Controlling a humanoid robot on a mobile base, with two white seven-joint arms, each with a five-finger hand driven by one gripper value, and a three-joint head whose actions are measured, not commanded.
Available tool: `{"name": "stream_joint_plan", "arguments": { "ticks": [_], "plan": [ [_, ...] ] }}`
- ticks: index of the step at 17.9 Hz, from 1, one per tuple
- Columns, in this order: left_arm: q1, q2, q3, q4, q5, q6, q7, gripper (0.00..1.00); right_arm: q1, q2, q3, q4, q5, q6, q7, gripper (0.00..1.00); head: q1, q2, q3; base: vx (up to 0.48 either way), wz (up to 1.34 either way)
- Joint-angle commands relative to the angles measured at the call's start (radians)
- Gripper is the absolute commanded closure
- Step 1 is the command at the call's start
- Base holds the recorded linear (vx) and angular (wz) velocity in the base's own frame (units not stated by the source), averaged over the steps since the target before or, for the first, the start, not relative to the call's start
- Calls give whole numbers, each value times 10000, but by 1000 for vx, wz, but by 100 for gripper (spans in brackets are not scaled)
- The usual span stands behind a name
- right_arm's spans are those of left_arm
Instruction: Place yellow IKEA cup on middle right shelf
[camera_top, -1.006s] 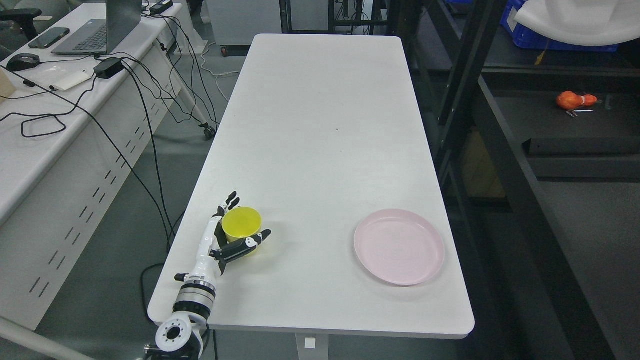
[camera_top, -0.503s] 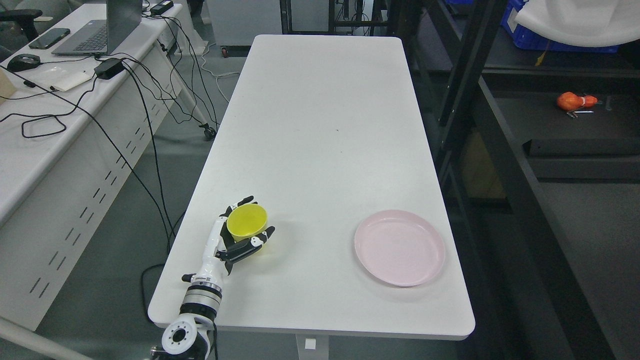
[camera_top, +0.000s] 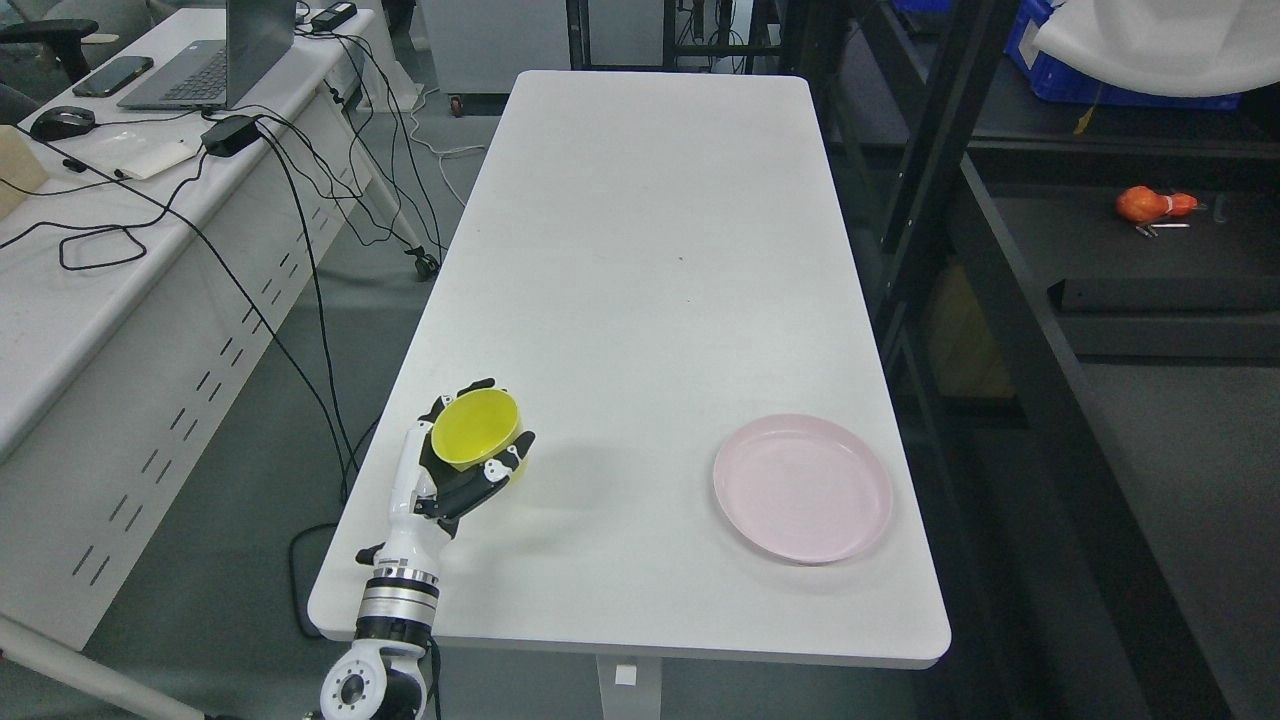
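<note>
A yellow cup (camera_top: 475, 429) is held in my left hand (camera_top: 472, 452), whose black fingers curl around its wall near the front left corner of the white table (camera_top: 640, 250). The cup is tilted a little, its open mouth facing up, and it casts a shadow on the table to its right. The left forearm rises from the bottom edge. A dark shelf unit (camera_top: 1090, 250) stands to the right of the table. My right hand is out of the picture.
A pink plate (camera_top: 802, 489) lies at the table's front right. An orange object (camera_top: 1150, 203) rests on a dark shelf board at the right. A desk (camera_top: 120, 200) with a laptop, phone, mouse and cables stands on the left.
The left hand's fingers have closed around the yellow cup and lifted it slightly up and left. The whole picture has shifted a little, so the camera moved.
</note>
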Motion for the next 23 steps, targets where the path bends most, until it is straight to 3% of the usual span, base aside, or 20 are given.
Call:
{"name": "stream_joint_plan", "arguments": {
  "ticks": [1, 23],
  "plan": [
    [175, 175, -158, -276, 292, -120, 8, 100, 108, -175, 169, 14, -246, -8, -2149, 1, 0, 0, 0, -59, 0],
    [1432, 175, -1046, -1396, 323, -44, 38, 100, 108, -175, 169, 14, -246, -8, -2149, 1, 0, 0, 0, -65, -46]
  ]
}}
